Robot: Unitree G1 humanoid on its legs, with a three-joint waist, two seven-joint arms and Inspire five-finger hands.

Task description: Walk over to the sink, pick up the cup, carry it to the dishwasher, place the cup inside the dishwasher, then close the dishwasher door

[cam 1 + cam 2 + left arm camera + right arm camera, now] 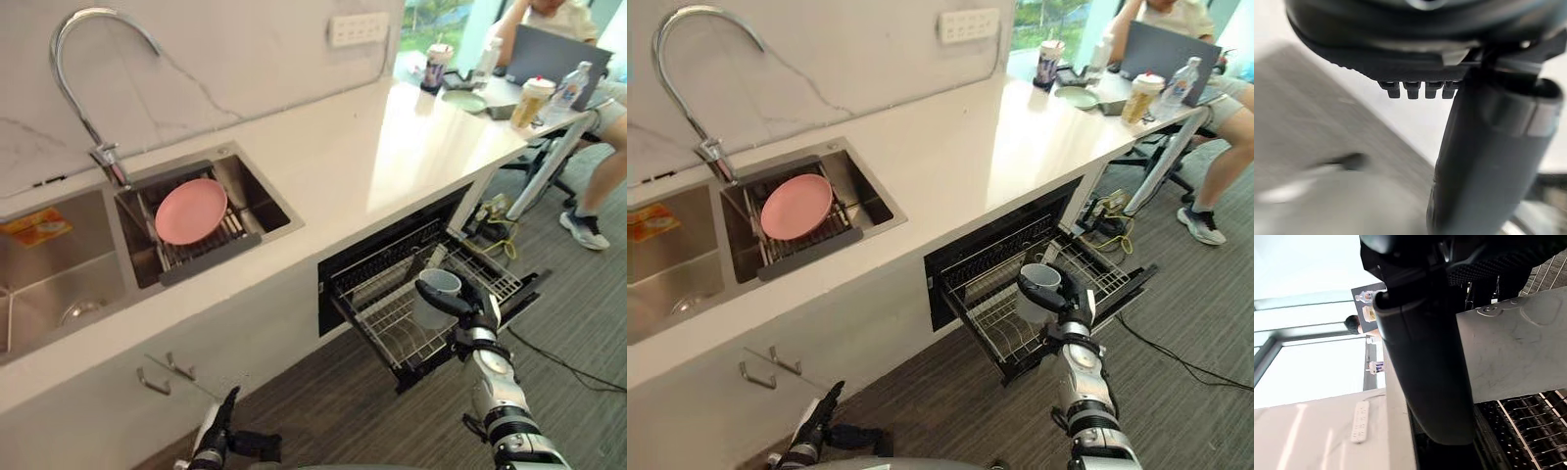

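The left hand (217, 431) hangs low by the cabinet front, its fingers straight and holding nothing. The right hand (477, 315) has its fingers wrapped round the grey cup (434, 297), upright over the pulled-out wire rack (384, 315) of the open dishwasher (377, 253). Beyond and to the left of that hand, a pink plate (191, 211) lies in the sink (266, 198), and a person (563, 18) sits at the far table.

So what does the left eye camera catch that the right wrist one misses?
The left eye view adds the faucet, the pink plate in the sink and the left hand down low. The right wrist view adds a close look at the right hand, thumb against the grey cup. Both share that cup over the dishwasher rack, the wall power strip and the person at the laptop.
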